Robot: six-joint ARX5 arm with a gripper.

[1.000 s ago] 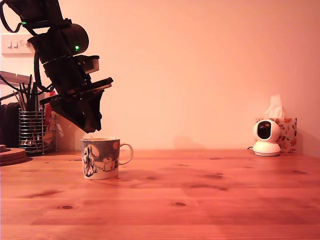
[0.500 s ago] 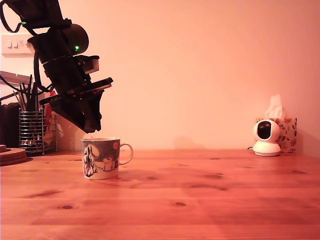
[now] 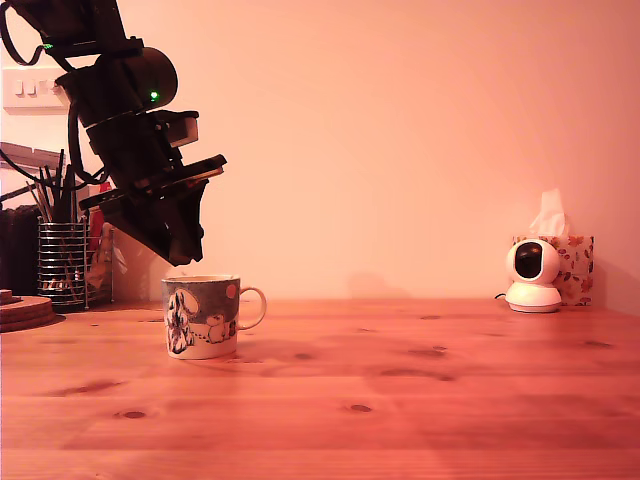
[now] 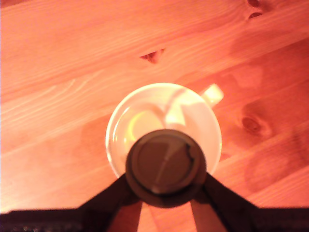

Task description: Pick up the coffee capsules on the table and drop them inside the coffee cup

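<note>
My gripper [image 4: 165, 188] is clenched on a dark coffee capsule [image 4: 165, 167], its round flat face toward the wrist camera, one finger [image 4: 113, 195] pressed against each side. Directly beneath the capsule sits the coffee cup [image 3: 203, 316], pale inside, handle toward the exterior view's right; the capsule hangs over its mouth, apart from the rim. Behind my arm stands a wire-mesh holder [image 3: 62, 262] of utensils. Far off toward the exterior view's right sit a small white camera [image 3: 533, 274] and a tissue box [image 3: 572, 265] on the wooden table [image 3: 400, 400].
</note>
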